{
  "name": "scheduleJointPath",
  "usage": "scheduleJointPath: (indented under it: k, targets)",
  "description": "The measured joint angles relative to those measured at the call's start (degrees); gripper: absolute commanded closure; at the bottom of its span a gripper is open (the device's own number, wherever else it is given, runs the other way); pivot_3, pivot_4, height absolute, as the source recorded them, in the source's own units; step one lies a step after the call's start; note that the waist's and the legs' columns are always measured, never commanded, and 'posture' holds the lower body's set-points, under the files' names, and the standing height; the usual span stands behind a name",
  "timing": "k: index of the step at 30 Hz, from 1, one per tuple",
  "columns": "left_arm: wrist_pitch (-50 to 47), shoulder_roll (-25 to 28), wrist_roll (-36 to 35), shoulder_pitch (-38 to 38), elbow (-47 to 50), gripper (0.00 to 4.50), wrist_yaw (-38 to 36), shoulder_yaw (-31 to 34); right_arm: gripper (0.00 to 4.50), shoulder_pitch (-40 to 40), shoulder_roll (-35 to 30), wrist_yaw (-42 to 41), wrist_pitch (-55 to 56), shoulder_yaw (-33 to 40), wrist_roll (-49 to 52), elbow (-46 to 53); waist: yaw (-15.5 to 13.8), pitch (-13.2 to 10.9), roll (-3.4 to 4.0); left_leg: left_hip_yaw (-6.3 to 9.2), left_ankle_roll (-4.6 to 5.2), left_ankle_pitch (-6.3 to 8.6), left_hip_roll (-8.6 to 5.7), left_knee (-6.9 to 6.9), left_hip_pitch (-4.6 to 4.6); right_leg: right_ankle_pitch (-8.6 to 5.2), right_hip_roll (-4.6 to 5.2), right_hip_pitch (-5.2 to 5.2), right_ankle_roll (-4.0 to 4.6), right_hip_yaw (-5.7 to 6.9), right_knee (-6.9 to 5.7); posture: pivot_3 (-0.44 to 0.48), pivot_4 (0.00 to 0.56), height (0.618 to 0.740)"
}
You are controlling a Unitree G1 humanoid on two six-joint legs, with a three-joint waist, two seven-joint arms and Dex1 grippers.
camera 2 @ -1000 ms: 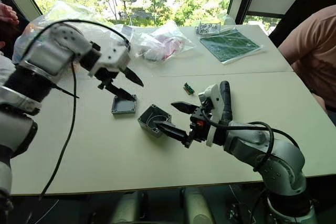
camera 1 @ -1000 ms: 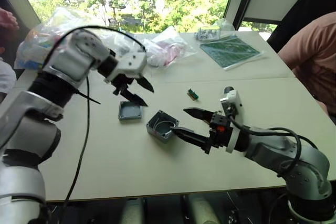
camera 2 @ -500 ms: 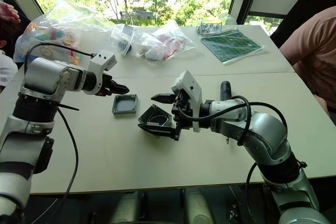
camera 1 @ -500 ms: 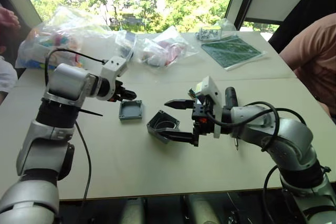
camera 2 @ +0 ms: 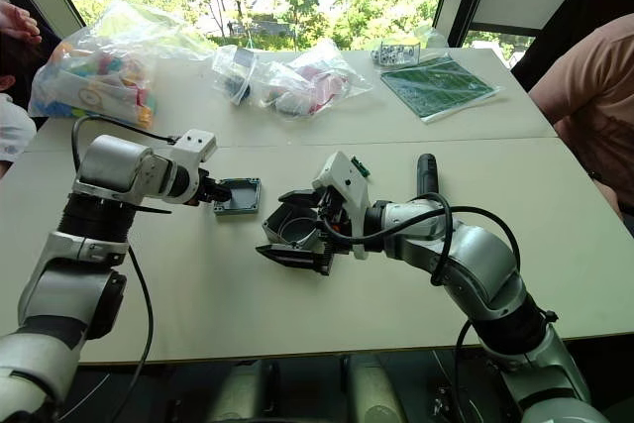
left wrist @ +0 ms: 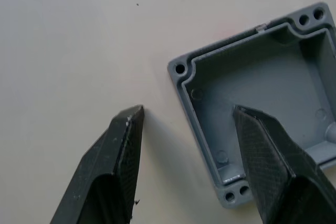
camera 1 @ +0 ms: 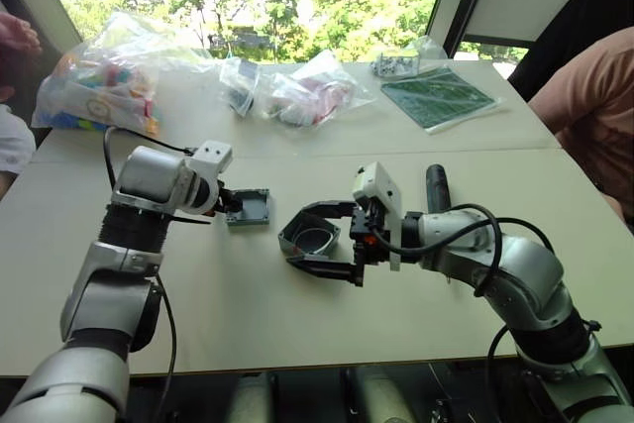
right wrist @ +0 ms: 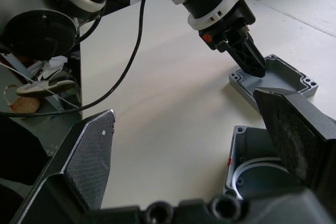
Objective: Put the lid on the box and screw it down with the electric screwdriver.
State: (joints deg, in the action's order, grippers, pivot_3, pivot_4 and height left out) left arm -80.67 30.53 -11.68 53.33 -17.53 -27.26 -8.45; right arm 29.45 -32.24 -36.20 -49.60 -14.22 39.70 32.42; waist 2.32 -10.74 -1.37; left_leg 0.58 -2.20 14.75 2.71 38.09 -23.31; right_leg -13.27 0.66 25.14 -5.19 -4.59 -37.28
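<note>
We see left gripper (left wrist: 184,124) open, straddling near wall of lid (left wrist: 262,82) (hollow up); right gripper (camera 2: 289,228) open above box (camera 2: 294,229).

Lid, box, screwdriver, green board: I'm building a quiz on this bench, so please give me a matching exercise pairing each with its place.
Things:
1. lid
2. box
3. electric screwdriver
4. green board

Places:
A. far side of the table, by the window
B. lying behind the right arm
C. below the open right gripper's fingers
D. rim straddled by the open left gripper

Pairs: 1-D, 2-C, 3-B, 4-A
</note>
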Motion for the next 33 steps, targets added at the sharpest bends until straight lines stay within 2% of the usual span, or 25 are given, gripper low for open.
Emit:
scheduleJointPath:
  k: [3, 6, 8, 9, 10, 11, 23, 28, 33]
  targets:
    - [3.2, -0.9, 0.5, 0.4, -3.3, 1.79, 0.2, 0.2, 0.0, 0.0, 0.4, 0.6, -0.1, 0.0, -0.2, 0.0, 0.0, 0.1, 0.06, 0.0, 0.0, 0.0, 0.0, -0.01, 0.22, -0.02, 0.0, -0.23, 0.01, 0.0, 0.0, 0.0, 0.15, 0.74]
    - [5.4, -1.4, 0.7, 0.4, -5.7, 2.54, 0.2, 0.3, 0.0, 0.0, 0.8, 1.1, -0.2, 0.0, -0.2, 0.1, 0.0, 0.1, 0.06, 0.0, 0.0, 0.01, 0.0, -0.08, 0.66, -0.15, 0.0, -0.66, 0.18, 0.0, 0.1, 0.0, 0.15, 0.74]
    - [6.0, -1.5, 0.8, 0.4, -6.2, 3.37, 0.2, 0.5, 0.0, 0.0, 0.8, 1.3, -0.5, 0.1, -0.2, 0.4, 0.1, 0.1, 0.05, -0.02, -0.01, 0.01, 0.0, -0.13, 0.79, -0.23, 0.01, -0.76, 0.07, -0.01, 0.12, 0.0, 0.15, 0.74]
    - [6.0, -1.4, 1.0, 0.5, -6.3, 3.64, 0.2, 0.7, 0.0, 0.0, 0.8, 1.4, -0.7, 0.1, -0.2, 0.6, 0.1, 0.1, 0.06, -0.02, 0.0, 0.01, 0.0, -0.16, 0.8, -0.23, 0.0, -0.76, 0.07, -0.01, 0.12, 0.0, 0.15, 0.74]
    - [6.0, -1.3, 1.2, 0.5, -6.5, 4.14, 0.3, 0.9, 0.0, 0.0, 0.8, 1.4, -0.9, 0.3, -0.2, 1.0, 0.1, 0.1, 0.08, -0.02, 0.0, 0.01, 0.0, -0.17, 0.81, -0.23, 0.0, -0.76, 0.08, -0.01, 0.12, 0.0, 0.15, 0.74]
    - [5.9, -1.3, 1.2, 0.5, -6.5, 4.39, 0.3, 1.1, 0.0, 0.0, 0.8, 1.4, -1.0, 0.4, -0.1, 1.1, 0.1, 0.1, 0.1, -0.02, 0.0, 0.01, 0.0, -0.18, 0.81, -0.23, 0.01, -0.76, 0.09, -0.01, 0.12, 0.0, 0.15, 0.74]
    - [2.6, -1.9, 0.2, -4.8, 2.2, 4.46, 3.0, 8.0, 0.0, 0.8, 1.7, 0.9, -2.0, 2.4, 0.5, -0.3, 0.2, 0.1, 0.08, -0.01, 0.0, 0.02, 0.01, -0.24, 0.84, -0.24, 0.0, -0.75, 0.1, -0.02, 0.11, 0.0, 0.15, 0.74]
    - [10.1, -2.2, -3.2, -7.3, 9.4, 4.46, 0.3, 11.9, 0.0, 3.2, 6.6, 3.4, -2.8, 8.2, 4.2, -4.8, 0.0, 0.0, -0.14, 0.0, -0.01, 0.01, 0.03, -0.21, 0.53, -0.07, 0.01, -0.53, 0.04, 0.01, 0.16, 0.0, 0.15, 0.74]
    - [15.0, -1.8, -7.5, -5.7, 20.1, 4.46, -1.7, 16.9, 0.0, 7.0, 11.5, 9.3, -5.2, 11.2, 3.7, -14.8, 0.2, 0.0, -0.13, -0.04, -0.01, 0.01, 0.02, -0.2, 0.34, -0.05, 0.05, -0.37, 0.01, -0.01, 0.2, 0.0, 0.15, 0.74]
